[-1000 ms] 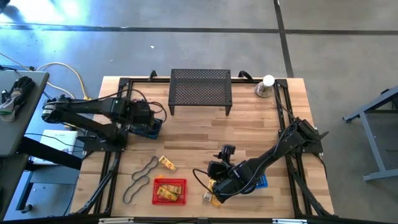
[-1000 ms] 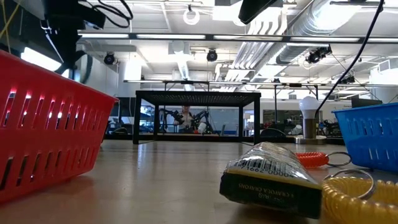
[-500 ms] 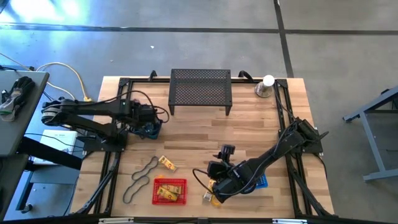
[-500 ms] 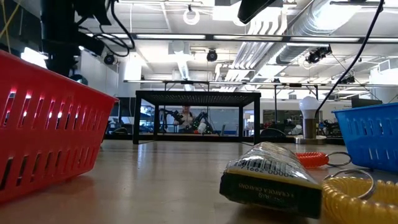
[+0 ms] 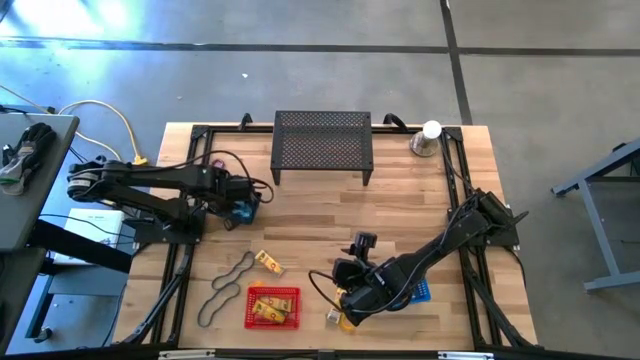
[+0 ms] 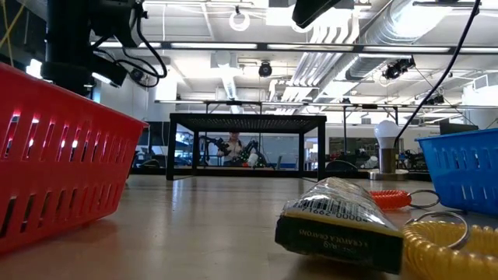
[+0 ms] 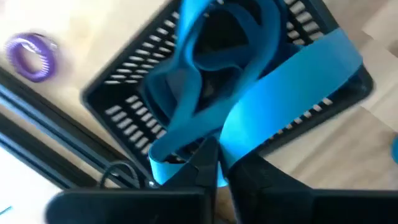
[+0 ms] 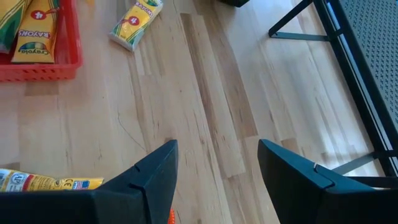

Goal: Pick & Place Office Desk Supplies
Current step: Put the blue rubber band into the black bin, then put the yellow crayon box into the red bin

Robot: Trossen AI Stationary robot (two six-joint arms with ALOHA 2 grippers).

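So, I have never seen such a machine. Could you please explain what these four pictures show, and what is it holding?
It is a robot with two dark arms at a wooden table. One picture looks straight down, one sits at table height, and each wrist carries a camera. The left gripper is shut on a blue band above a dark basket; a purple ring lies nearby. The right gripper is open and empty above bare wood. On the table lie a red basket of crayon boxes, a loose crayon box, dark loops and a black mesh stand.
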